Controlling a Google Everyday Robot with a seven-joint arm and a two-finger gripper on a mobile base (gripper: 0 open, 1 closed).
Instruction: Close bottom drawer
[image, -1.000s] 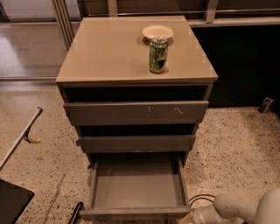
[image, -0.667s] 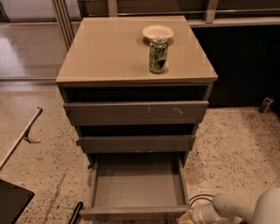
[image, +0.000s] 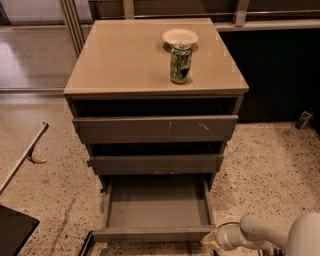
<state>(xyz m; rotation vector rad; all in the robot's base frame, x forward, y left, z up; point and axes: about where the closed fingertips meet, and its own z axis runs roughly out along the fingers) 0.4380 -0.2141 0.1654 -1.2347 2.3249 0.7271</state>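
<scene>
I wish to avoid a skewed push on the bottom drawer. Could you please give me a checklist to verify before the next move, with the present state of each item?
1. The bottom drawer needs closing: ok, it stands pulled far out.
2. Nothing in its tray blocks the travel: ok, only the flat grey interior shows.
3. The gripper is at the drawer front: ok, it is at the right end of the front panel.
4. The gripper touches the panel: ok, its fingertips are against it.
5. The push point is centred: not ok, it is near the right corner.
6. The can and the bowl on top are safe: ok, the can is upright and both stand back from the front edge.
</scene>
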